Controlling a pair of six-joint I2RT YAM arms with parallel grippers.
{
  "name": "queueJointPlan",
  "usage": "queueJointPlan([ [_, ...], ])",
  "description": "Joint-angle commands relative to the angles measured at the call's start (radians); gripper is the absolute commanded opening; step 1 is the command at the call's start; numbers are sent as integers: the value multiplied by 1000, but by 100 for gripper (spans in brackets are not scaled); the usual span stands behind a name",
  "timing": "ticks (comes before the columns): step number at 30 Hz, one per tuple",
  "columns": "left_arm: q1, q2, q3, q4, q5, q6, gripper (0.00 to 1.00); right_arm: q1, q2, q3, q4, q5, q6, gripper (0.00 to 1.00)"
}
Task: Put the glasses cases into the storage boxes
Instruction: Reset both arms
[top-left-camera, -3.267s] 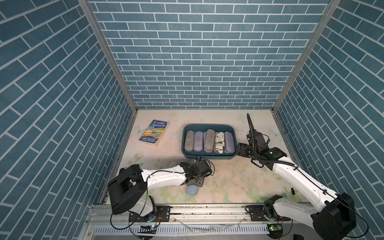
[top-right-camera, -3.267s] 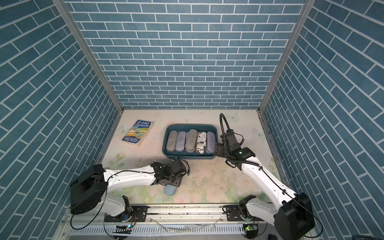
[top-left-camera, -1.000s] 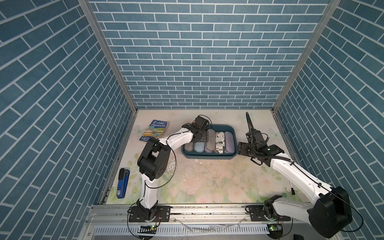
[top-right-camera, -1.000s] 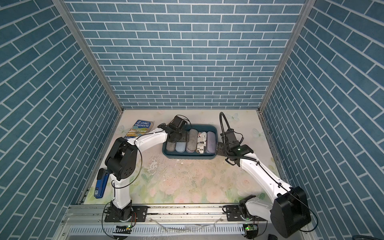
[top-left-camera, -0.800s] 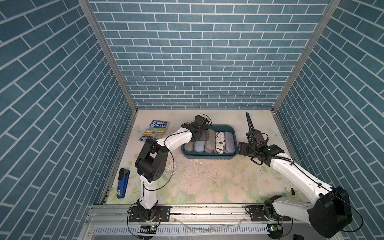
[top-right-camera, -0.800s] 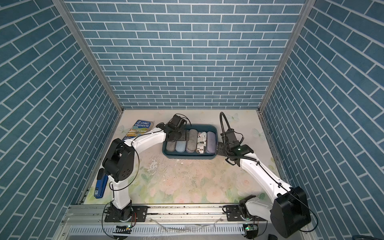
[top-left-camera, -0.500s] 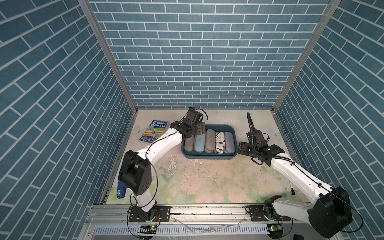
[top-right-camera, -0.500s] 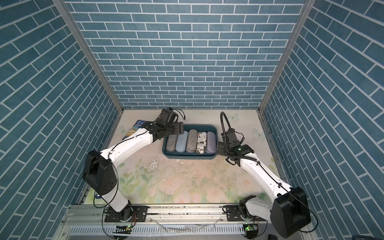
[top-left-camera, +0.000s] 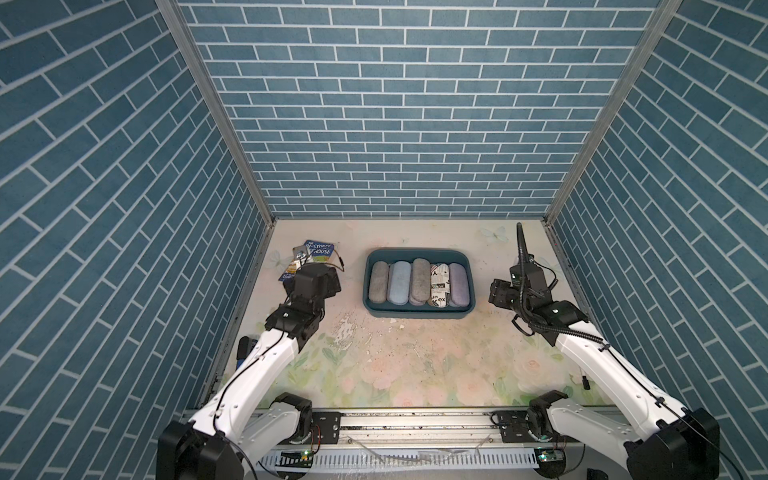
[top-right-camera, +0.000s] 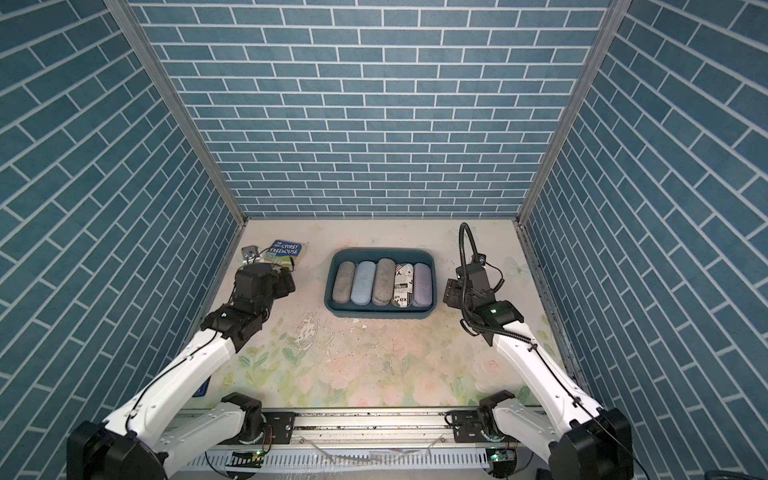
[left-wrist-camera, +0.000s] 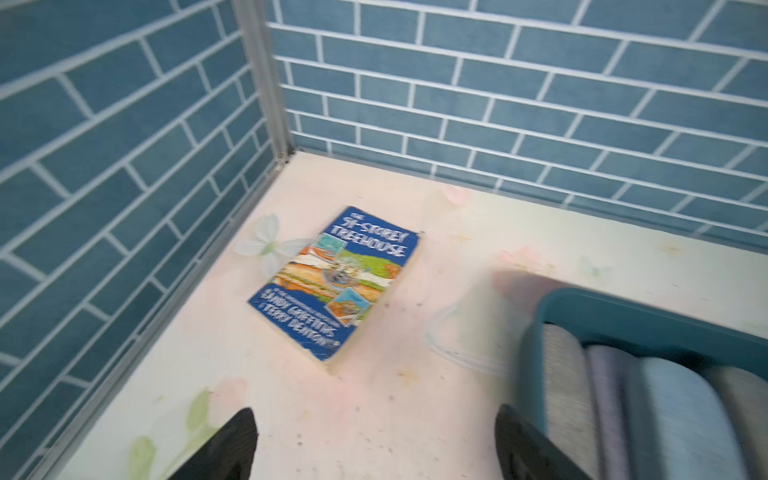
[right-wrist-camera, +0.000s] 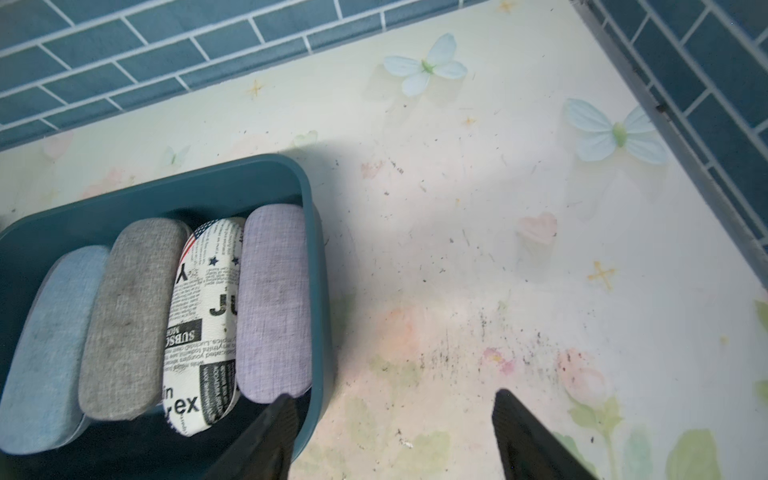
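The dark teal storage box (top-left-camera: 417, 252) (top-right-camera: 382, 250) stands at the back middle of the table. Several glasses cases lie side by side in it: grey (top-left-camera: 378, 284), light blue (top-left-camera: 399, 283), grey (top-left-camera: 419, 281), newspaper print (top-left-camera: 439, 286) (right-wrist-camera: 203, 316) and lavender (top-left-camera: 457, 284) (right-wrist-camera: 274, 299). My left gripper (top-left-camera: 332, 282) (left-wrist-camera: 376, 440) hangs left of the box, open and empty. My right gripper (top-left-camera: 496, 293) (right-wrist-camera: 395, 415) hovers at the box's right end, open and empty, one finger over the box's corner.
A blue book (top-left-camera: 313, 255) (left-wrist-camera: 336, 282) lies at the back left, partly under my left wrist in both top views. A blue-and-black stapler (top-left-camera: 245, 347) shows beside the left wall, half hidden by the left arm. Brick walls close in three sides.
My left arm carried the light blue case from the table's front to the box, let it go there, and has swung back left with its jaws opening wider. The right arm has moved a little to the right.
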Motion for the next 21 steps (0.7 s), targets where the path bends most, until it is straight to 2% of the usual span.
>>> queueJointPlan([
  [1,42,15,-97,203,-73,95,91,-17,-34,-28,56,55,-41,76],
  [8,99,164,-181,462,-75,282,95,-37,-61,-84,108,107,-70,76],
  [15,177,386,-266,835,58,333,98,-69,-88,-129,174,180,-132,75],
  [20,177,512,-230,900,56,356,100,-118,-87,-145,247,226,-185,76],
  [21,178,508,-214,851,66,349,99,-128,-89,-151,265,233,-195,76],
])
